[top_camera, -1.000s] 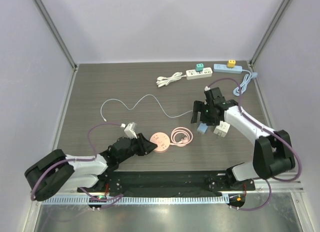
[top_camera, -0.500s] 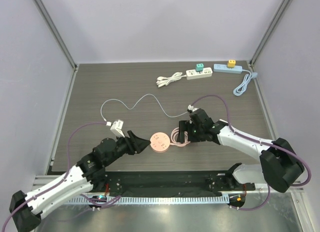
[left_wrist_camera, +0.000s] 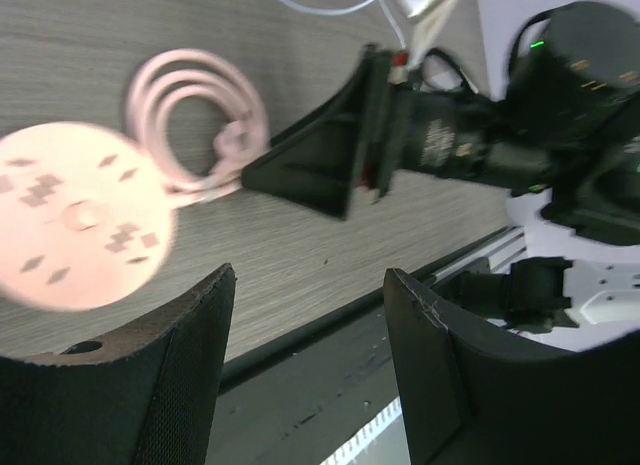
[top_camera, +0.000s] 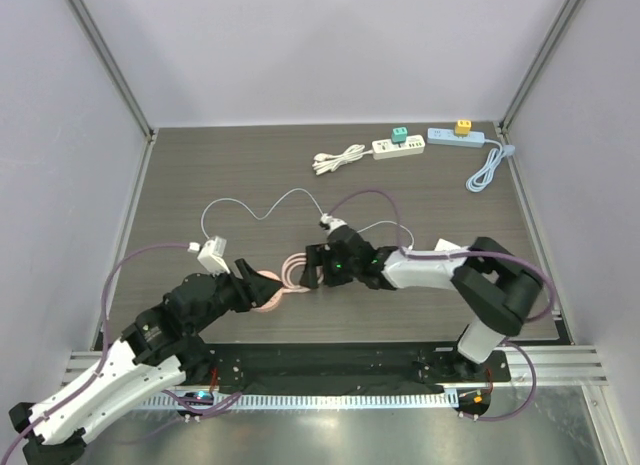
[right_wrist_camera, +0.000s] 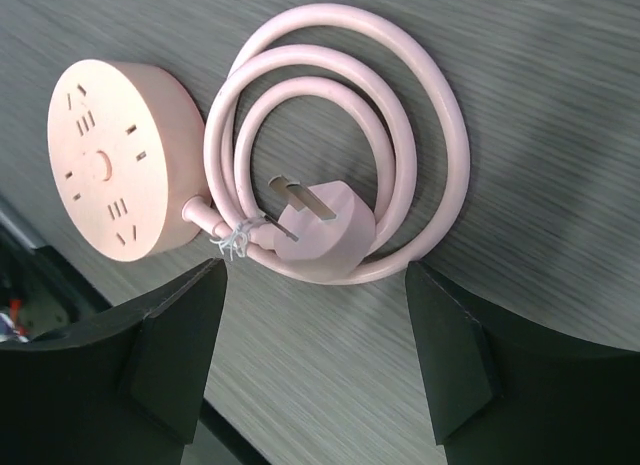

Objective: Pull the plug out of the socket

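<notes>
A round pink socket (right_wrist_camera: 115, 170) lies flat on the table with nothing plugged into its face. Its pink cable (right_wrist_camera: 340, 175) is coiled beside it, with the pink plug (right_wrist_camera: 320, 230) lying loose inside the coil. My right gripper (right_wrist_camera: 315, 365) stands open over the right side of the coil, holding nothing. My left gripper (left_wrist_camera: 310, 365) is open and empty, close to the socket (left_wrist_camera: 75, 228) on its other side. At the back, a green plug (top_camera: 399, 135) sits in a white power strip (top_camera: 380, 148) and a yellow plug (top_camera: 463, 127) in a blue strip (top_camera: 440, 136).
A thin white charging cable (top_camera: 270, 207) snakes across the middle left of the table. A bundled white cord (top_camera: 333, 160) lies left of the white strip and a blue cord (top_camera: 490, 168) beside the blue one. A white adapter (top_camera: 447, 248) shows behind my right arm.
My right arm swung left from the white adapters to the pink coil. The pink socket and coil shifted left. My left arm lifted and its jaws opened wider.
</notes>
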Tool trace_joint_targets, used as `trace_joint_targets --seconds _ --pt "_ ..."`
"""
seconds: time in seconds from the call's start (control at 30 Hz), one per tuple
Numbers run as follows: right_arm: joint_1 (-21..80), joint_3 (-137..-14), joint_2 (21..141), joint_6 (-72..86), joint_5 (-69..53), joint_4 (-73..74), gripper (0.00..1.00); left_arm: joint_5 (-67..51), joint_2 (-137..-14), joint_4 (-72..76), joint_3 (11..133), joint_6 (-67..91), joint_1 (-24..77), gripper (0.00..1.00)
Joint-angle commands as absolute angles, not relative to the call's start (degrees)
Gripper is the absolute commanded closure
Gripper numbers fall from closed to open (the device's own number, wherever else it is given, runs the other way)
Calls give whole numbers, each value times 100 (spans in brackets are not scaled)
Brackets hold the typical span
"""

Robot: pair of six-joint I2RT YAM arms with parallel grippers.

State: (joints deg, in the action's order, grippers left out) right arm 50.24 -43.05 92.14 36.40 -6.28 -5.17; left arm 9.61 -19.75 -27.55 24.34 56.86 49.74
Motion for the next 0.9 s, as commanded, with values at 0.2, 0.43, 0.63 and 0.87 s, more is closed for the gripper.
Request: trace_joint_targets --seconds 0.2,0.43,0.63,0.87 --pt "6082 -5765 11003 5835 -668 -2371 18 1599 -2118 -3999 3761 5810 4966 37" --pt "5855 -6082 10645 5143 -791 -1776 8 2117 -2337 -4043 4130 5775 4966 32" --pt "4898 -5906 9564 4334 -782 -863 2 2829 -3663 -3115 4754 5002 4957 23" --pt "3087 -6450 9202 3446 -958 52 0 2375 -5763 -1101 5686 3929 4677 17"
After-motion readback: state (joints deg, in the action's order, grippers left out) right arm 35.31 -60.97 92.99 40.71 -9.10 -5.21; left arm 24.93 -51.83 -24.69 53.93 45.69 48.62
